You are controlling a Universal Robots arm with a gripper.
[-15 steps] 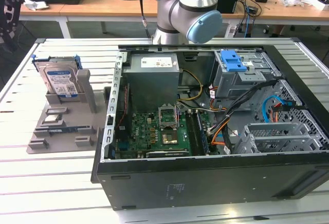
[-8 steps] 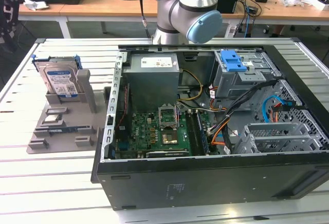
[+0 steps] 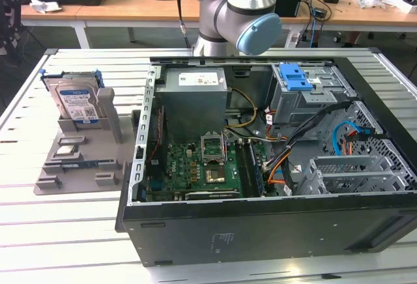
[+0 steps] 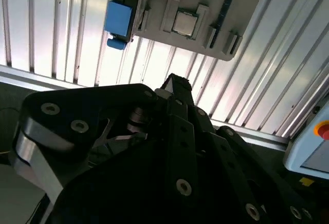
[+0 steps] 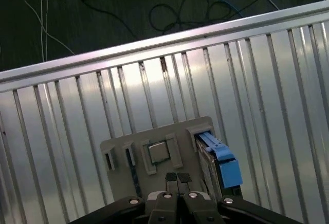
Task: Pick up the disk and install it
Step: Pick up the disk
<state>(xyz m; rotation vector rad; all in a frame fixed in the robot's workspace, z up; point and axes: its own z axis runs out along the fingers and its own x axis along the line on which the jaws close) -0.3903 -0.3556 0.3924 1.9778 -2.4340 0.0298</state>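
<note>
Disk (image 3: 77, 103) w/ white-blue label upright in grey holder (image 3: 85, 174) — gripper (image 5: 177, 178) closed, empty.

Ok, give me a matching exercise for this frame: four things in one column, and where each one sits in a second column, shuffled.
1 disk
2 blue latch
3 motherboard
4 processor chip

A lying flat in the grey holder
B on the grey metal cage
C standing upright in the grey holder
D on the floor of the open case

Pairs: 1-C, 2-B, 3-D, 4-A
</note>
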